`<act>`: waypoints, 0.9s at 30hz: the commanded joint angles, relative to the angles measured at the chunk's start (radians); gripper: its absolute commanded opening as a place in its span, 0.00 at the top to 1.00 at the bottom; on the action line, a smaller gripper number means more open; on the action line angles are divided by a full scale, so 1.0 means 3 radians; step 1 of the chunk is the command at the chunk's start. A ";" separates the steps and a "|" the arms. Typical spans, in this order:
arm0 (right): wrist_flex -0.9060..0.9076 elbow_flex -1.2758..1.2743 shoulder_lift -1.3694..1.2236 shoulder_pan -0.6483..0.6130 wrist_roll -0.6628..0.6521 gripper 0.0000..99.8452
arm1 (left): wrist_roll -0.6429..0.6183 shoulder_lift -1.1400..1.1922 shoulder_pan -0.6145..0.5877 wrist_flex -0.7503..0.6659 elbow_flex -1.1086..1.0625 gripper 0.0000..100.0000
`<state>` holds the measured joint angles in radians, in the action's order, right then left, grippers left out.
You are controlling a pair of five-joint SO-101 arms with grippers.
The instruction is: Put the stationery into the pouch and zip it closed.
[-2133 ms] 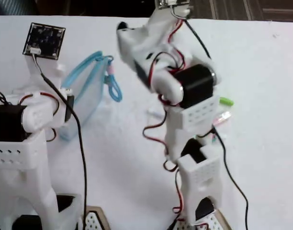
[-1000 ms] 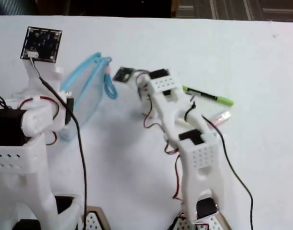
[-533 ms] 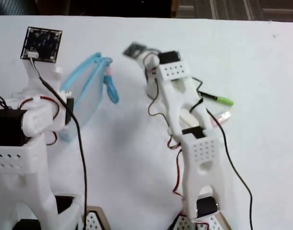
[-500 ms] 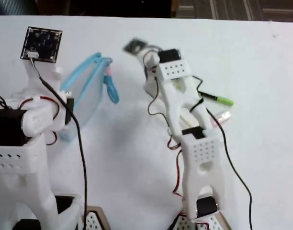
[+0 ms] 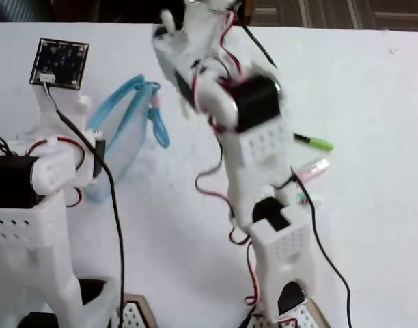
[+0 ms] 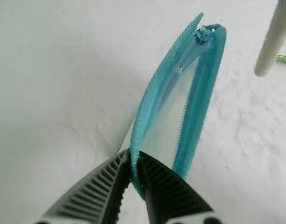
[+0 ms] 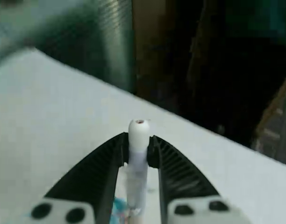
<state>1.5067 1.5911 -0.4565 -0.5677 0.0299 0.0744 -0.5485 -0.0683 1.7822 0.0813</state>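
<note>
One pouch (image 5: pixel 123 137), mouth open, lay at 9 o'clock, with the left gripper (image 6: pixel 133 161) clamped on its rim. The right gripper (image 7: pixel 138 140) gripped one white pen (image 7: pixel 138 127), held high near the 12 o'clock edge of the table (image 5: pixel 373 82). One green pen (image 5: pixel 317 143) and one pink pen (image 5: pixel 311 168) lay at 3 o'clock, with open table beyond them.

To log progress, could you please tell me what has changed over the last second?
The right gripper, shut on a white pen, rose from low over the table to high near the pouch. The left gripper stayed clamped on the pouch's rim; the green pen lies unmoved.
</note>
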 commanded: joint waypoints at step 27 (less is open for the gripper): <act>0.0284 0.0251 -0.0156 -0.0427 0.1023 0.98 | -0.0138 0.0003 0.0023 0.0010 0.0005 0.98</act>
<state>1.5742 1.6448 -0.4887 -0.7043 0.3353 0.0437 -0.5485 -0.0667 1.7806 0.0813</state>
